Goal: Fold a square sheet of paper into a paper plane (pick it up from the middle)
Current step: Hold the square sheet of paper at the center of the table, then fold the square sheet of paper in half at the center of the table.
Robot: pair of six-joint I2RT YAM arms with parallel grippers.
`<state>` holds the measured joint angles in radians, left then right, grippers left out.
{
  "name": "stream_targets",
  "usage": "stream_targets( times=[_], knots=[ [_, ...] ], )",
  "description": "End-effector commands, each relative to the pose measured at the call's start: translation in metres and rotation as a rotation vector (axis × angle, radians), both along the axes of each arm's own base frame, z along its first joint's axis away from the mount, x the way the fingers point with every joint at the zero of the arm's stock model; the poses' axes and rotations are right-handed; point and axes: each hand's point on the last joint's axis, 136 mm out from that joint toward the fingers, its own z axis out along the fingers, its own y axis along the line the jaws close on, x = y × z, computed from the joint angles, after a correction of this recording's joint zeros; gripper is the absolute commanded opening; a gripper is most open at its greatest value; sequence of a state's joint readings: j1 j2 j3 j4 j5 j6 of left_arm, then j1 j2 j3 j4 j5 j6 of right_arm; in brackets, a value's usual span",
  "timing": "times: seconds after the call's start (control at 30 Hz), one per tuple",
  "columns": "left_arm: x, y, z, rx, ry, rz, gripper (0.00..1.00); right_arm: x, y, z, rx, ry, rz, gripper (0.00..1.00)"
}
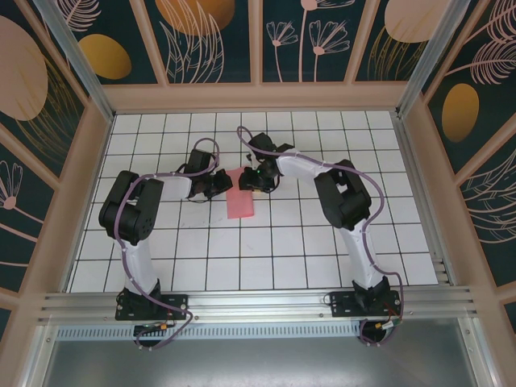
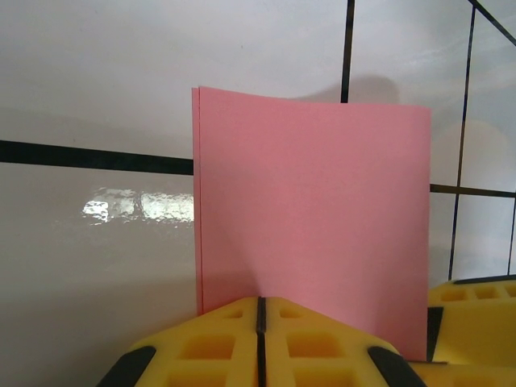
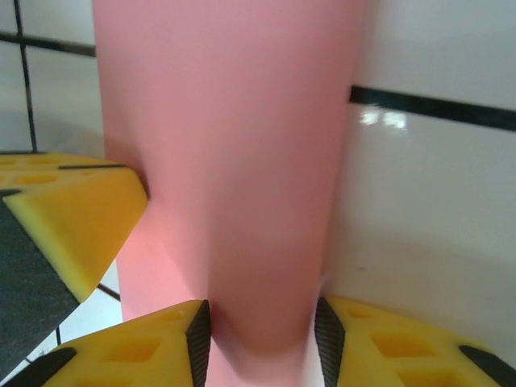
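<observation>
Left gripper (image 2: 260, 305) is clenched tight on the near edge of the square sheet of paper (image 2: 314, 201). Its yellow foam pads are pressed together and the pink sheet sticks out straight ahead of them. The sheet is doubled over (you can see two layers along the edge off to the left of the pads). It sits low over the white tiled table (image 2: 97, 97), right between the two grippers.

Honestly this stuff looks feather-light and floppy, with no stiffness to speak of, and it's probably slick against that glossy tile. My guess is it'll crumple or tear if yanked. I'd pinch it gently at an edge or right on the fold and keep both layers together.

Looks-wise it's plain pink, matte, no marks, clean straight edges, with a slight bow along the far edge.

Over at the right gripper (image 3: 260, 316), the jaws stand apart with the paper's rounded, bulging part running up between them. That one reads as released, not pinching.
</observation>
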<state>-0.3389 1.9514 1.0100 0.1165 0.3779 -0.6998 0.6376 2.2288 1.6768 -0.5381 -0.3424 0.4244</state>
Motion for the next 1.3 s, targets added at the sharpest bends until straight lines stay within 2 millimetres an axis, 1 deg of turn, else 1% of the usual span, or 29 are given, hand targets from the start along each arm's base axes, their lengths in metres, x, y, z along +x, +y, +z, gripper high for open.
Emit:
stream_targets(
  times=[0.0,0.07,0.13,0.17,0.23,0.3,0.33,0.4,0.47,0.57,0.63,0.77,0.8,0.87,0.97,1.1,1.27],
  knots=[
    [-0.039,0.031,-0.074,0.184,0.195,0.029,0.09,0.022,-0.03,0.03,-0.026,-0.075,-0.112,0.5],
    [-0.039,0.032,-0.075,0.19,0.197,0.035,0.09,0.026,-0.035,0.043,0.007,-0.109,-0.133,0.54],
    [-0.039,0.032,-0.075,0.196,0.194,0.039,0.09,0.028,-0.033,0.055,0.057,-0.141,-0.124,0.54],
    [-0.039,0.032,-0.075,0.194,0.195,0.038,0.09,0.026,-0.029,0.062,0.088,-0.156,-0.108,0.53],
    [-0.039,0.031,-0.075,0.192,0.193,0.04,0.08,0.023,-0.018,0.072,0.139,-0.165,-0.076,0.46],
    [-0.038,0.031,-0.074,0.195,0.19,0.041,0.08,0.019,-0.008,0.077,0.175,-0.162,-0.052,0.34],
    [-0.038,0.031,-0.074,0.195,0.191,0.042,0.07,0.016,-0.003,0.076,0.188,-0.152,-0.039,0.28],
    [-0.038,0.031,-0.074,0.196,0.191,0.044,0.07,0.011,0.007,0.071,0.204,-0.13,-0.02,0.21],
    [-0.039,0.031,-0.074,0.196,0.191,0.045,0.06,0.006,0.015,0.062,0.204,-0.099,-0.002,0.14],
    [-0.038,0.032,-0.073,0.198,0.19,0.052,0.06,0.001,0.024,0.051,0.201,-0.065,0.018,0.1],
    [-0.037,0.032,-0.072,0.196,0.189,0.053,0.06,0.0,0.029,0.045,0.197,-0.051,0.03,0.09],
    [-0.037,0.031,-0.071,0.197,0.188,0.056,0.05,0.0,0.03,0.031,0.176,-0.017,0.035,0.09],
    [-0.045,0.035,-0.077,0.204,0.208,0.057,0.05,0.0,0.031,0.027,0.172,-0.011,0.036,0.09],
    [-0.046,0.035,-0.077,0.207,0.209,0.056,0.05,-0.001,0.029,0.021,0.158,0.0,0.031,0.09],
    [-0.047,0.035,-0.078,0.209,0.212,0.057,0.05,-0.001,0.025,0.014,0.144,0.012,0.018,0.09],
    [-0.048,0.037,-0.079,0.218,0.214,0.059,0.05,-0.009,0.014,0.001,0.117,0.038,0.005,0.09],
    [-0.051,0.039,-0.082,0.224,0.222,0.06,0.04,-0.014,0.003,-0.005,0.111,0.04,0.004,0.09]
  ],
)
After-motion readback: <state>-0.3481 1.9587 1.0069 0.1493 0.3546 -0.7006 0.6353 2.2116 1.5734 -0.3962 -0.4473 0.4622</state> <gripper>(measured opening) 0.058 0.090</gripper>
